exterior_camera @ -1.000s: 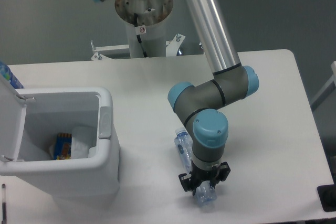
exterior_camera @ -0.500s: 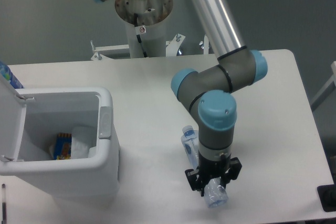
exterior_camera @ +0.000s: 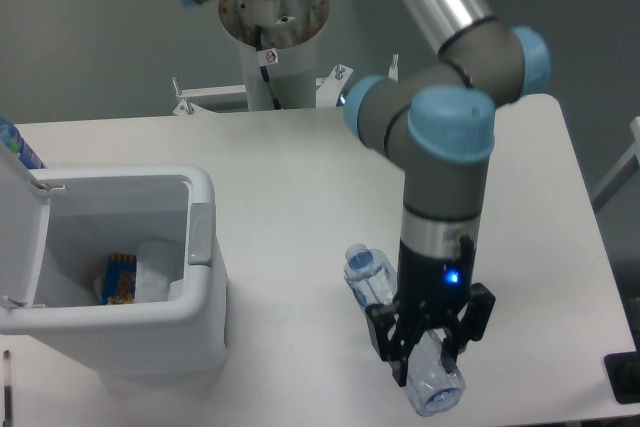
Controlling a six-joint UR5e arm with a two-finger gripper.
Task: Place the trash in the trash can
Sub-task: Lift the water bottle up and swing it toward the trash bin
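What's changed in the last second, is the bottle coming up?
The gripper, shut on the crushed plastic bottle, has risen toward the camera, lifting the bottle with it. The trash can stays open, with the white wrapper and printed packet unmoved inside.

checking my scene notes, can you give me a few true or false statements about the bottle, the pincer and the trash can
1. The pincer is closed around the crushed plastic bottle. True.
2. The trash can has its lid shut. False: the lid is open and the inside is visible.
3. A crumpled white wrapper lies inside the trash can. True.
4. The bottle is already in the trash can. False: it is over the table, right of the can.
5. A blue-and-orange packet lies on the table. False: it is inside the can.
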